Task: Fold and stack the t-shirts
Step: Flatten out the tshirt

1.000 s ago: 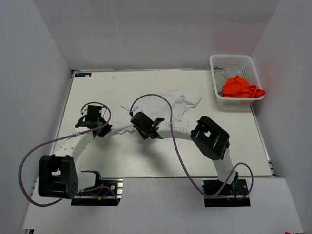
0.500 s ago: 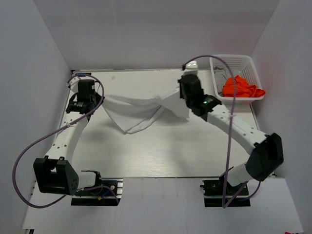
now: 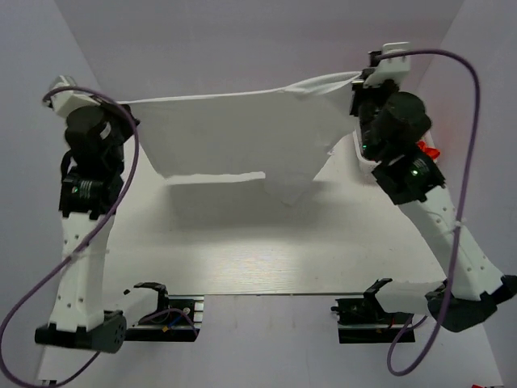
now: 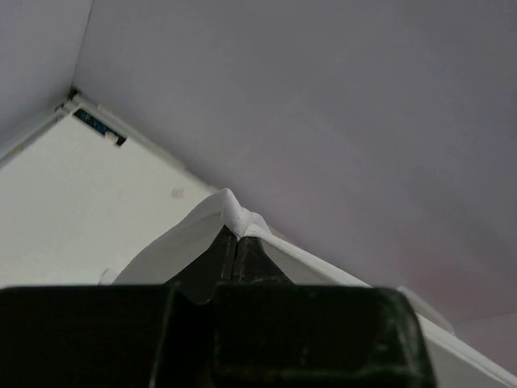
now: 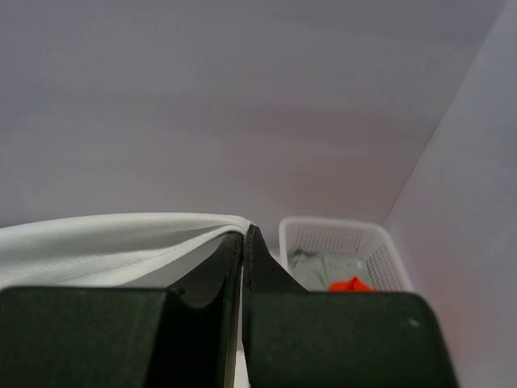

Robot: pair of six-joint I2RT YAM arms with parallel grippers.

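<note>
Both arms higher than before, left gripper point(image 4: 235, 245) and right gripper point(image 5: 244, 240) tight on white t-shirt point(image 3: 234, 133) aloft.

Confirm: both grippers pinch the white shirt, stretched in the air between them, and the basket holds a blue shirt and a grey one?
One error: the basket holds an orange shirt, not blue, beside the grey shirt, as the right wrist view shows. The rest holds: left gripper and right gripper both pinch the white shirt, stretched in the air.
</note>
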